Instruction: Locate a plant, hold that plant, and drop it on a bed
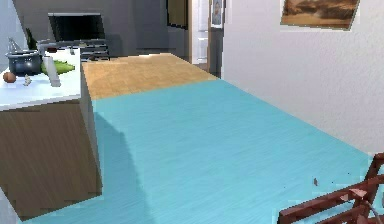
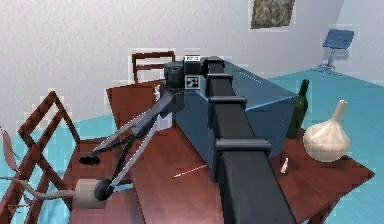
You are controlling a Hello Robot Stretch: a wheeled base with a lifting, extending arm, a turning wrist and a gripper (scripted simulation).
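Twigs, thin and bare, spread left from the pale pot of the plant (image 2: 92, 192), at the near left corner of the table (image 2: 165, 195). My pincer (image 2: 105, 167) ends close by it; whether it holds anything I cannot tell. It looks light and brittle, so I judge the stiff pot the place to hold, never the twigs.

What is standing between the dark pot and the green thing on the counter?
A tall white container stands between the dark pot and the green thing on the white counter. That shows in the forward view.
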